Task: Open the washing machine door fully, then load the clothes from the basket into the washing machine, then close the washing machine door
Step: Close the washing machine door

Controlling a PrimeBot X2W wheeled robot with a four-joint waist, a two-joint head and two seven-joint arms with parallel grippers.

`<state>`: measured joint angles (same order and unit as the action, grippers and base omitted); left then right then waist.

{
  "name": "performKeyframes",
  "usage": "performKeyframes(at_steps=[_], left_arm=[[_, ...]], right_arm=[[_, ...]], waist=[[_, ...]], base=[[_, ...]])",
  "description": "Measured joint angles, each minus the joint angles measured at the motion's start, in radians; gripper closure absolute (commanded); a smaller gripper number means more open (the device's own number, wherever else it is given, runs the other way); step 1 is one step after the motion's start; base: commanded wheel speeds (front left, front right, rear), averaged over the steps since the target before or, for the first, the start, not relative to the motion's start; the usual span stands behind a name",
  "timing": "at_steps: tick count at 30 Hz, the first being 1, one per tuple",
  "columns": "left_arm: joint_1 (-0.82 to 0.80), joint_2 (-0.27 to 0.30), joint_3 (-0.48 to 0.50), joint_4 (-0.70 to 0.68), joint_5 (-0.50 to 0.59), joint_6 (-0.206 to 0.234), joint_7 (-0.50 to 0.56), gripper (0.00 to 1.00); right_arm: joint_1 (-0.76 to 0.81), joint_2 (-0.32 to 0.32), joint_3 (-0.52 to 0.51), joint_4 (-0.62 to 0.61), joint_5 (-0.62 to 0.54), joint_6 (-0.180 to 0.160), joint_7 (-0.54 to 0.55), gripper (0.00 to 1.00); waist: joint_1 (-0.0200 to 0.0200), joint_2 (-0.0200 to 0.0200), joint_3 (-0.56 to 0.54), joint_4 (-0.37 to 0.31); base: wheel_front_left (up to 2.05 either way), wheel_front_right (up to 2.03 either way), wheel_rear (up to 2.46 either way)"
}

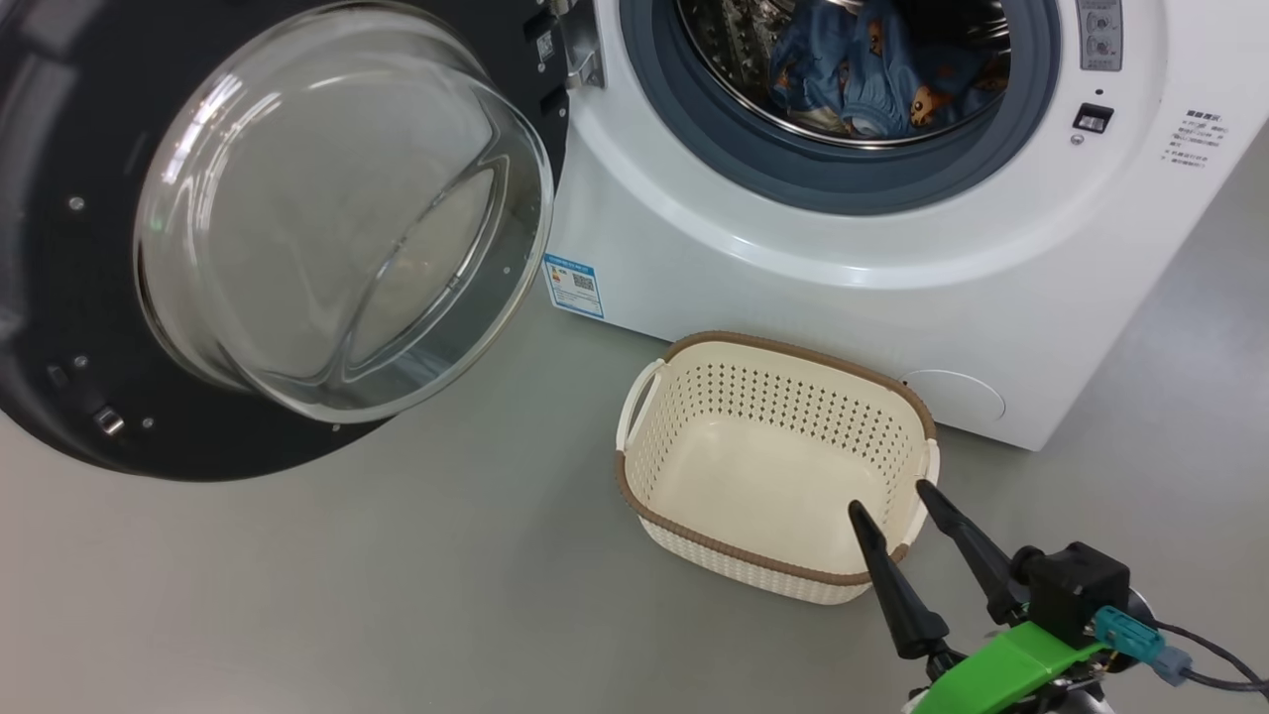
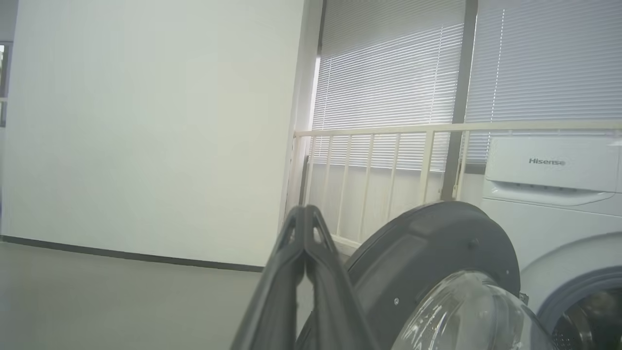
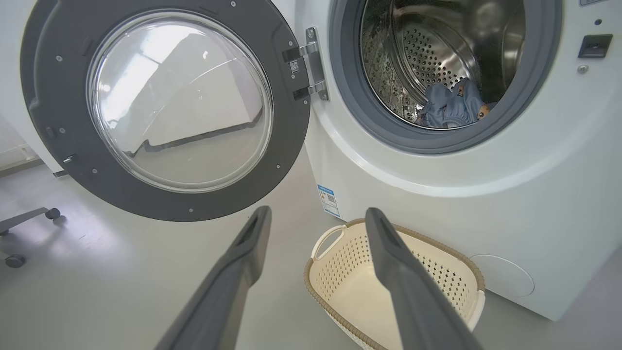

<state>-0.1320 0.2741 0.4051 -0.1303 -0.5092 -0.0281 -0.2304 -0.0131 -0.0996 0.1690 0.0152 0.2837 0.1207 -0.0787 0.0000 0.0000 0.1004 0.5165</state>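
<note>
The washing machine [image 1: 793, 288] [image 3: 437, 204] stands with its door [image 1: 297, 228] [image 3: 165, 112] [image 2: 437, 272] swung wide to the left. The clothes [image 1: 872, 69] [image 3: 449, 104], blue fabric with orange animals, lie inside the steel drum. On the floor in front sits the cream basket [image 1: 773, 397] [image 3: 340, 238], with nothing in it. My right gripper [image 1: 897, 501] [image 3: 318, 216] is open, its fingertips over the basket's near right rim. My left gripper [image 2: 305, 214] is shut on nothing, fingers pressed together, just left of the door's outer edge.
Grey floor surrounds the machine. A white wall and a cream railing [image 2: 388, 131] before window blinds stand behind the door. A wheeled stand's legs [image 3: 29, 218] rest on the floor at the far left in the right wrist view.
</note>
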Motion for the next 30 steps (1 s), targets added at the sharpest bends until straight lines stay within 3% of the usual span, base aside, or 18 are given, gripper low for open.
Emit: performKeyframes(at_steps=[10, 16, 24, 30], left_arm=[[-0.396, 0.153, 0.142, 0.472, -0.285, -0.01, 0.166, 1.0], [-0.58, 0.188, 0.209, 0.763, -0.461, 0.026, 0.336, 1.0], [-0.679, 0.299, 0.292, 1.011, -0.558, 0.06, 0.459, 1.0], [-0.698, 0.314, 0.295, 1.11, -0.587, 0.059, 0.546, 1.0]], right_arm=[[0.039, -0.012, -0.027, -0.099, -0.045, 0.0, 0.062, 0.0], [0.037, -0.034, -0.03, -0.13, -0.045, 0.0, 0.079, 0.0], [0.028, -0.035, -0.028, -0.134, -0.045, 0.0, 0.078, 0.0], [0.028, -0.036, -0.026, -0.133, -0.045, 0.0, 0.077, 0.0]], waist=[[0.0, 0.0, 0.055, -0.049], [0.0, 0.0, 0.093, -0.106], [0.0, 0.0, 0.124, -0.184], [0.0, 0.0, 0.133, -0.211]], base=[[0.0, 0.0, 0.0], [0.0, 0.0, 0.0], [0.0, 0.0, 0.0], [0.0, 0.0, 0.0]])
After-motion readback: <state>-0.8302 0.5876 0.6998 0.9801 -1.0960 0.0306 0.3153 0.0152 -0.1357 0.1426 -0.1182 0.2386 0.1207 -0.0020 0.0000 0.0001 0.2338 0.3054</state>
